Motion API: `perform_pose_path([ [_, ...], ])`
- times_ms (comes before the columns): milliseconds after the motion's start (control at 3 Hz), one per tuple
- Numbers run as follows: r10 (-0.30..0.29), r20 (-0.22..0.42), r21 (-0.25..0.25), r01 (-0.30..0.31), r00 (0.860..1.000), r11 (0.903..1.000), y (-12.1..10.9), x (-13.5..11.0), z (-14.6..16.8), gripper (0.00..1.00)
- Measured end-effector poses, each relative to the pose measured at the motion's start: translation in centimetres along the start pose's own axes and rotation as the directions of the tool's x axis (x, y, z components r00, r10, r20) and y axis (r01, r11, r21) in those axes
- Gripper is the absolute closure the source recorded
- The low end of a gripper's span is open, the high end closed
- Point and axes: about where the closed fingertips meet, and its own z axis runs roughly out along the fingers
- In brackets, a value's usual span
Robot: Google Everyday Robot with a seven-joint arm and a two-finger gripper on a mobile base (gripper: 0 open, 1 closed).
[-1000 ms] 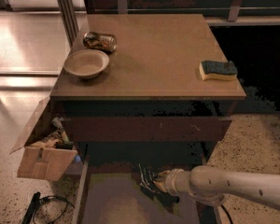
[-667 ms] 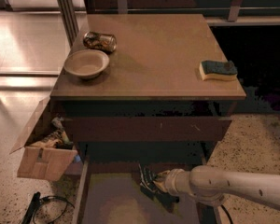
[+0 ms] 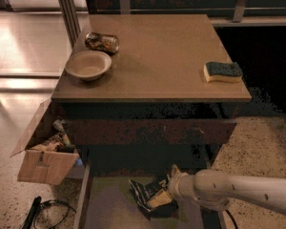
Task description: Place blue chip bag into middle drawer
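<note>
The blue chip bag (image 3: 144, 192), dark and crinkly with white lettering, is over the pale floor of the open middle drawer (image 3: 109, 206) at the bottom of the view. My gripper (image 3: 158, 198) reaches in from the right on a white arm and is open at the bag's right side. The bag sits low in the drawer; I cannot tell whether it touches the floor. The drawer's right part is hidden behind my arm.
On the cabinet top stand a white bowl (image 3: 88, 65), a crushed can (image 3: 102, 42) and a yellow sponge with a blue-green top (image 3: 222, 72). The reddish-brown drawer front (image 3: 148, 131) is above the open drawer. A cardboard box (image 3: 45, 151) and cables (image 3: 38, 211) lie on the floor at left.
</note>
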Motion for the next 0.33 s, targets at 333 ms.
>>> perform_pose_path([
  [333, 0.000, 0.000, 0.000, 0.000, 1.000, 1.0000, 0.00, 0.00, 0.00, 0.00],
])
